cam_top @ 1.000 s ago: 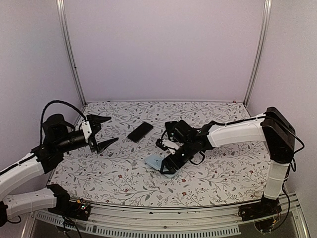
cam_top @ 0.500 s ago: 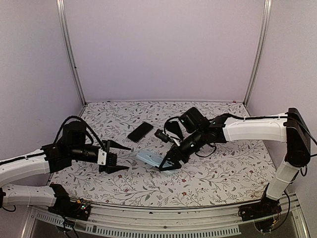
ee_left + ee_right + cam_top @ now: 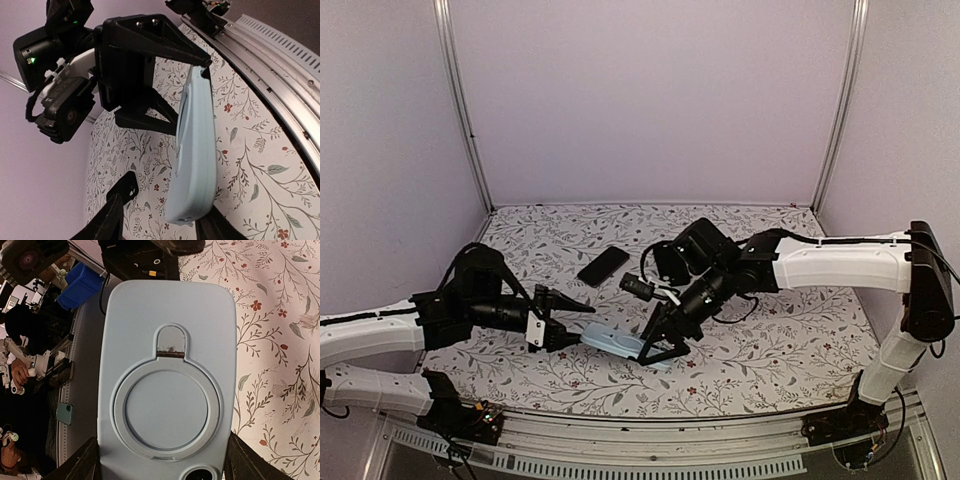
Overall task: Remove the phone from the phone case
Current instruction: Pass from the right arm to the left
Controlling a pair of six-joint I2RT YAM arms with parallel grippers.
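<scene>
My right gripper (image 3: 665, 335) holds a light-blue phone case (image 3: 618, 343) above the floral table, shut on its two long edges. In the right wrist view the case (image 3: 167, 375) shows its back with a round ring, between the gripper (image 3: 165, 467). My left gripper (image 3: 582, 325) stands open around the case's free end. In the left wrist view one finger (image 3: 220, 227) sits against the case (image 3: 197, 150) and the other finger (image 3: 112, 217) stands apart from it. A black phone (image 3: 603, 265) lies flat on the table behind. I cannot see whether the case holds anything.
A metal rail (image 3: 650, 440) runs along the near edge of the floral table (image 3: 770, 350). Upright frame posts (image 3: 460, 110) stand at the back corners in front of the pale walls.
The left arm swung right and down to the case's end, its jaws narrowing. The right arm lifted the case off the table and carried it left toward the left gripper.
</scene>
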